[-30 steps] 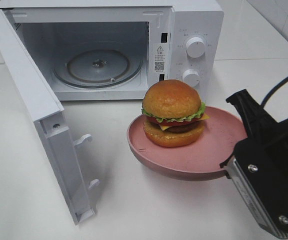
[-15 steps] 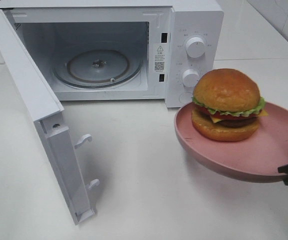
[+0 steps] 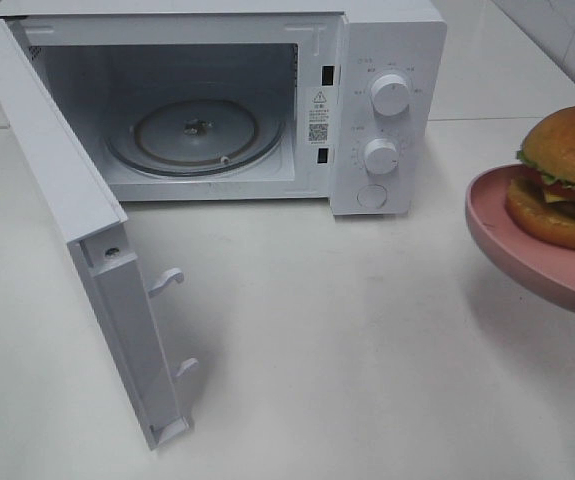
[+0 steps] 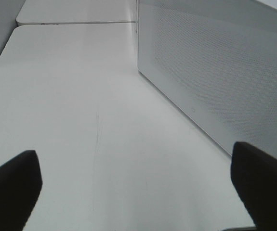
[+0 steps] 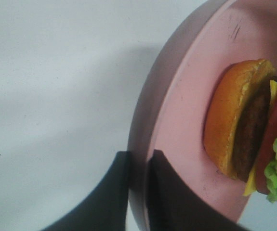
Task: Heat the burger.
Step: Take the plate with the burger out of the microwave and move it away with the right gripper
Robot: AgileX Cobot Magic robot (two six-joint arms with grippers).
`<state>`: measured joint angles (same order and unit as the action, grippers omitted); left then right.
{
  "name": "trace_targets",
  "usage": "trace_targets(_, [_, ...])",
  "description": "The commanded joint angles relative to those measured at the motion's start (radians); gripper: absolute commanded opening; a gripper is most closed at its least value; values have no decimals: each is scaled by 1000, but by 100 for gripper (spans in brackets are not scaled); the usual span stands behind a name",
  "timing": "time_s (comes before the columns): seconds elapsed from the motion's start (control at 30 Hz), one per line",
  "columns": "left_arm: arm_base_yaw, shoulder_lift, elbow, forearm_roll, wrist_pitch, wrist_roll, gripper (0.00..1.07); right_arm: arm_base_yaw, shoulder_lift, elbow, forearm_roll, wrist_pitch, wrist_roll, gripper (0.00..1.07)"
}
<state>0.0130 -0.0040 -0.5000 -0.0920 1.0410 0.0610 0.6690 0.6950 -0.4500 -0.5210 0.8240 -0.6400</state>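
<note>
The burger (image 3: pixel 568 178) with its golden bun, lettuce and patty sits on a pink plate (image 3: pixel 512 235), lifted above the table at the right edge of the high view. In the right wrist view the burger (image 5: pixel 246 130) lies on the plate (image 5: pixel 177 120), and my right gripper (image 5: pixel 137 163) is shut on the plate's rim. This gripper itself is outside the high view. My left gripper (image 4: pixel 133 185) stands open over bare table beside the microwave door (image 4: pixel 215 72), nothing between its fingers.
A white microwave (image 3: pixel 387 60) stands at the back with its door (image 3: pixel 67 210) swung wide open toward the front left. A glass turntable (image 3: pixel 195 135) lies inside. Two knobs (image 3: pixel 390 95) are on its right panel.
The plate with the burger has risen and moved right, from mid-table in front of the microwave to the right edge of the high view. The right arm has left that view.
</note>
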Motion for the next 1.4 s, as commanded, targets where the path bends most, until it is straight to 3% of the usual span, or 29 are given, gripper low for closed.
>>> trace_targets(0.03, [3,-22,3,0,-2,1,100,-4,6,-6,-157,7,181,0])
trace_targets(0.5, [3,-22,3,0,-2,1,100,-4,208,-9,-375,82,715,0])
trace_targets(0.87, [3,-22,3,0,-2,1,100,-4,452,-109,-419,196,1111,0])
trace_targets(1.03, [3,-22,3,0,-2,1,100,-4,639,-210,-421,256,1332,0])
trace_targets(1.4, [3,-22,3,0,-2,1,100,-4,834,-309,-411,314,1494,0])
